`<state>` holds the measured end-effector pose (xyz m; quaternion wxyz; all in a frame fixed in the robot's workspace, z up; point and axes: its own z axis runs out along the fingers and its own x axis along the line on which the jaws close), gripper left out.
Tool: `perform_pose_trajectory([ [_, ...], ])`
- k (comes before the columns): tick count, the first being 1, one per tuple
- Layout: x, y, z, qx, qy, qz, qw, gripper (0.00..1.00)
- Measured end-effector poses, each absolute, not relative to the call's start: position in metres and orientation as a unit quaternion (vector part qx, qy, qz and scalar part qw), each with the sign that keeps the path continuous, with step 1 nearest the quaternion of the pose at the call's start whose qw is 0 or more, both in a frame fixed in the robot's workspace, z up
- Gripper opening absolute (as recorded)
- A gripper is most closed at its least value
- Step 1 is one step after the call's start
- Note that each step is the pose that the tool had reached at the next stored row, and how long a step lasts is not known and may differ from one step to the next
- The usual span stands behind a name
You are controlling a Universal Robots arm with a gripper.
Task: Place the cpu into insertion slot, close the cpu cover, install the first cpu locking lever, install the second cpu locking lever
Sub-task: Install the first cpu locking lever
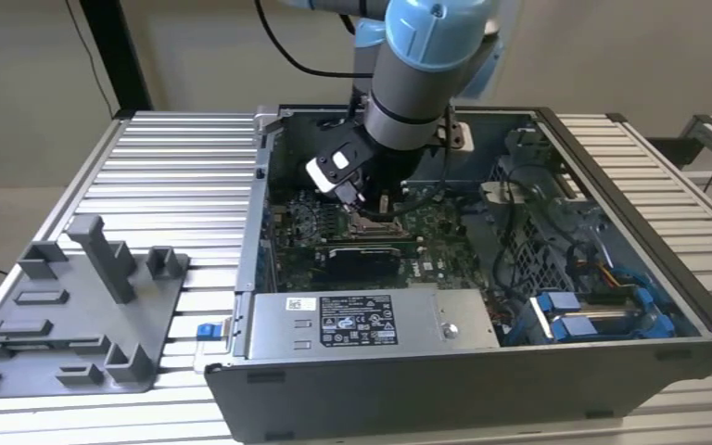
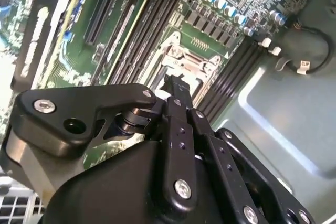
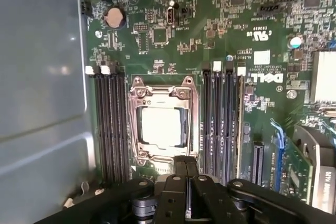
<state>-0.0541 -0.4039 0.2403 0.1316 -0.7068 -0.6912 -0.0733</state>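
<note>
We see the small, flat, silver-grey square cpu lying in the square, metal-rimmed insertion slot on the green circuit board. The thin silvery frame of the cpu cover lies down over it. The black gripper hangs just by the slot's edge. Its fingers are pressed together and hold nothing.

In the first wrist view the jaws hide one end of the cpu cover
</note>
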Motion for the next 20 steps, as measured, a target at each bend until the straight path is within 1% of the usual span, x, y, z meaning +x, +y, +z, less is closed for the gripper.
perform_pose_trajectory([
  [14, -0.070, -0.402, 0.215, -0.709, -0.689, -0.074, 0.131, 0.00],
  [20, -0.070, -0.402, 0.211, -0.709, -0.689, -0.074, 0.131, 0.00],
])
